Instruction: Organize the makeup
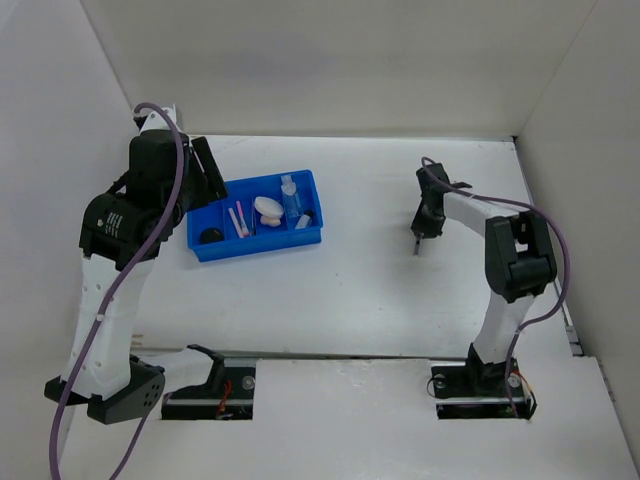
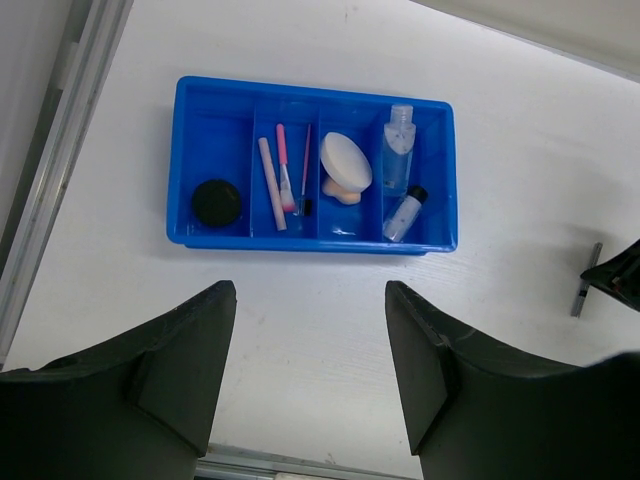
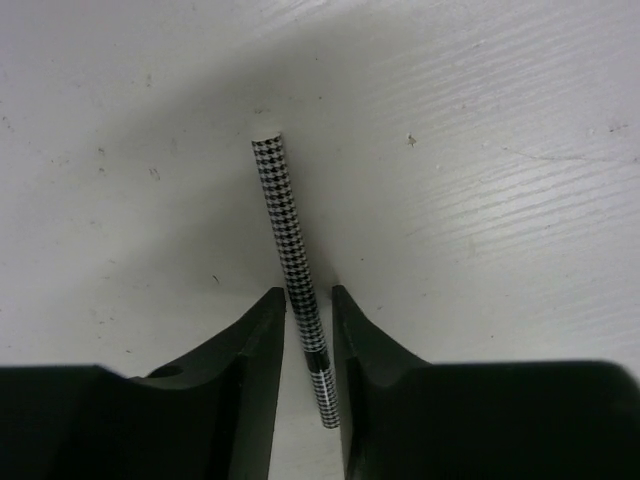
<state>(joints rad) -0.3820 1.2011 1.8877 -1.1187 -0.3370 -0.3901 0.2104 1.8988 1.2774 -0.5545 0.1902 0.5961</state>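
The dark houndstooth pencil (image 3: 290, 250) lies on the white table, right of centre (image 1: 415, 245). My right gripper (image 3: 308, 295) is low over it, its jaws narrowly apart on either side of the pencil's near end with a thin gap showing. The blue tray (image 2: 300, 243) holds a black round jar (image 2: 217, 202), a beige stick (image 2: 271, 183), pink-handled brushes (image 2: 285, 170), a white puff (image 2: 346, 160) on a peach sponge (image 2: 338, 192), and clear bottles (image 2: 398, 150). My left gripper (image 2: 310, 300) is open and empty, raised beside the tray's left end.
White walls close in the table on three sides. The tray (image 1: 260, 250) sits at the back left, close to the left arm (image 1: 130, 215). A metal rail (image 2: 60, 150) runs along the table's left edge.
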